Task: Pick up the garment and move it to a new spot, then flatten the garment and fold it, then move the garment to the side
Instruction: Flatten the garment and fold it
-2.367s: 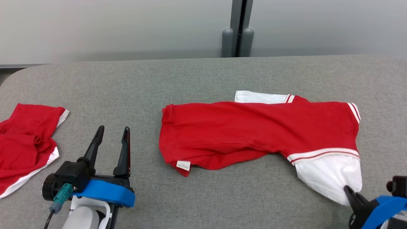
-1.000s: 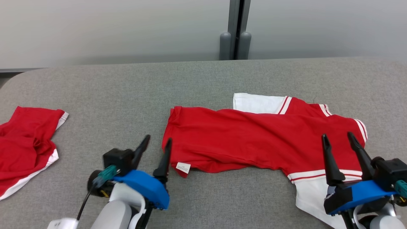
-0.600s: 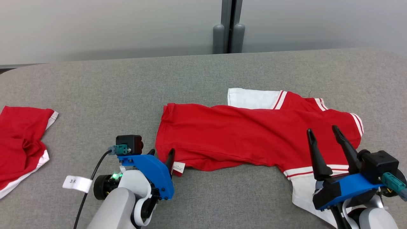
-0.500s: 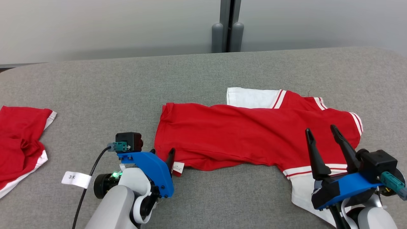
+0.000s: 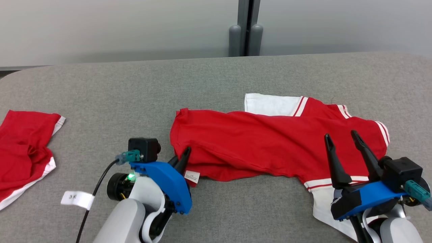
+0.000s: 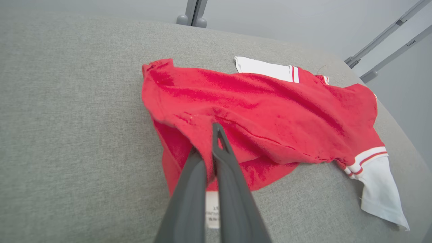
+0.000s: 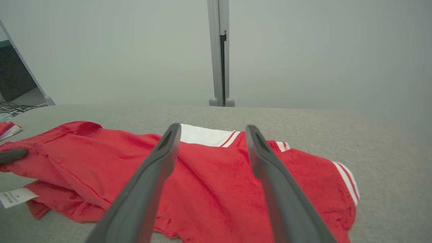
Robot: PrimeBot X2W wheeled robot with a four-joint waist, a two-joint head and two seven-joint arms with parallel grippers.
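Note:
A red shirt with white sleeves lies wrinkled across the middle of the grey padded table. My left gripper is shut on the near left hem of the shirt, pinching a fold of red cloth just above the white label. My right gripper hovers open above the shirt's right end, near the striped white sleeve, with nothing between its fingers.
A second red garment with white trim lies bunched at the table's far left edge. A grey wall with a vertical post runs behind the table. Bare grey padding stretches along the back and front of the shirt.
My left gripper came in from the left, reached the shirt's near left hem and shut on it, lifting the cloth slightly. My right gripper rose over the right sleeve and holds there.

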